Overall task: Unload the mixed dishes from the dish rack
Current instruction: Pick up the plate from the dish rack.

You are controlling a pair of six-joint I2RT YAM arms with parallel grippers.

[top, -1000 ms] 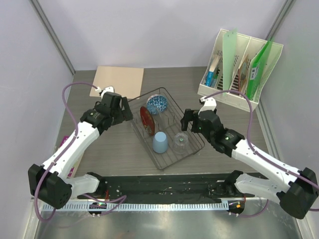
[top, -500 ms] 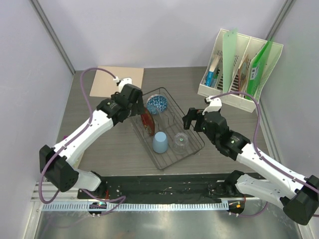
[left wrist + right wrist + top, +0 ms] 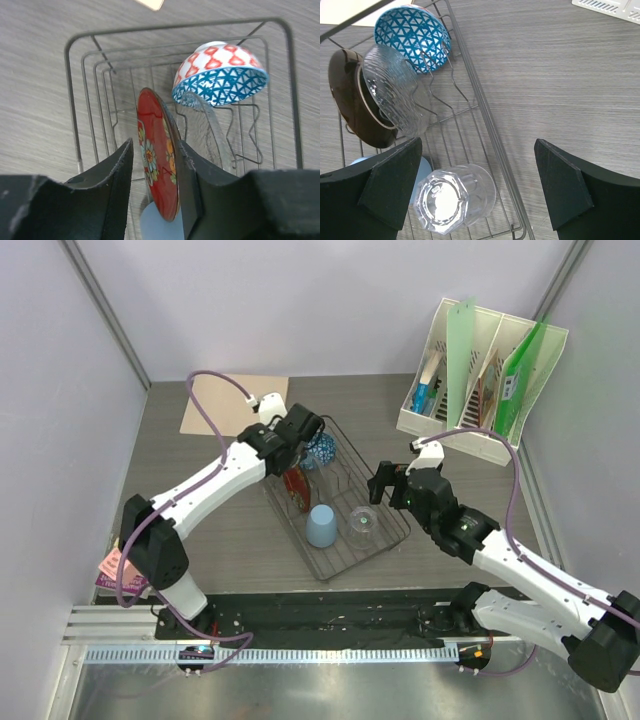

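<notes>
The dish rack [image 3: 365,558] sits mid-table. A dark red flowered plate [image 3: 155,165] stands on edge in it. My left gripper [image 3: 155,144] straddles that plate from above, jaws narrowed; the right finger touches the plate's back and a thin gap shows at the left finger. The blue-and-white bowl [image 3: 220,75] leans at the rack's far end. A light blue cup [image 3: 321,526] and a clear glass tumbler [image 3: 452,197] stand upside down at the near end. My right gripper [image 3: 477,150] hovers open over the rack's right rim [image 3: 485,120], beside the tumbler, holding nothing.
A clear ribbed glass dish [image 3: 395,90] leans against the plate's back inside the rack. A white file holder [image 3: 485,380] stands at the back right. A tan board [image 3: 235,405] lies at the back left. A pink item [image 3: 112,568] lies by the left arm's base.
My left arm swung right and forward from the rack's left side to over the red plate, and its jaws narrowed around it. The right gripper barely shifted.
</notes>
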